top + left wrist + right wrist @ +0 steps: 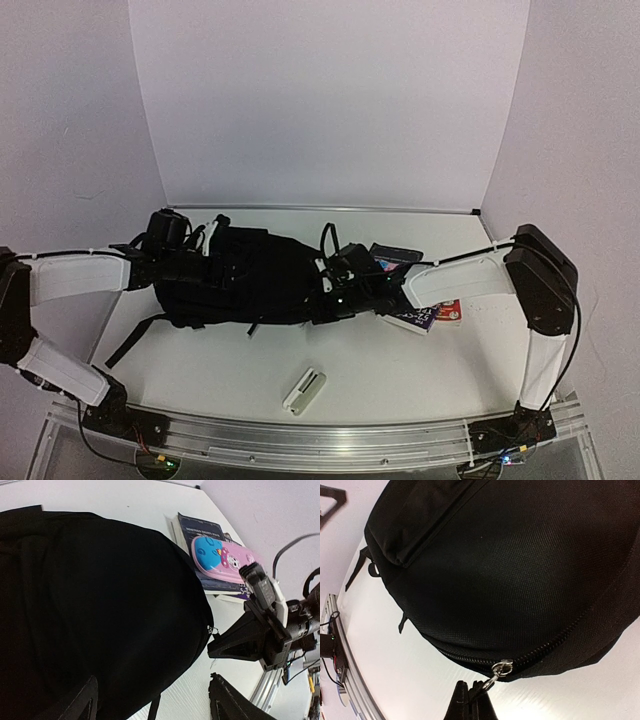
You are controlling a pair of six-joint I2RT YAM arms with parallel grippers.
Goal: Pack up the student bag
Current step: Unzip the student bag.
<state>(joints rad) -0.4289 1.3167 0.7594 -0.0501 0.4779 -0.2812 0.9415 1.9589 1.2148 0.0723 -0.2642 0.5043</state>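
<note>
Right wrist: student bag (510,565) zipper (493,679) in gripper (470,700)

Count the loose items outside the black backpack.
5: a pink-and-blue pencil case on a navy booklet, a purple-and-white book beside them, a red-orange booklet right of that book, all right of the black fabric backpack, and a white rectangular object in front of it. Others may be hidden.

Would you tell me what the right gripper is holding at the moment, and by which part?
The right gripper is pinched shut on the student bag, holding it only by the zipper pull at the bag's lower edge.
</note>
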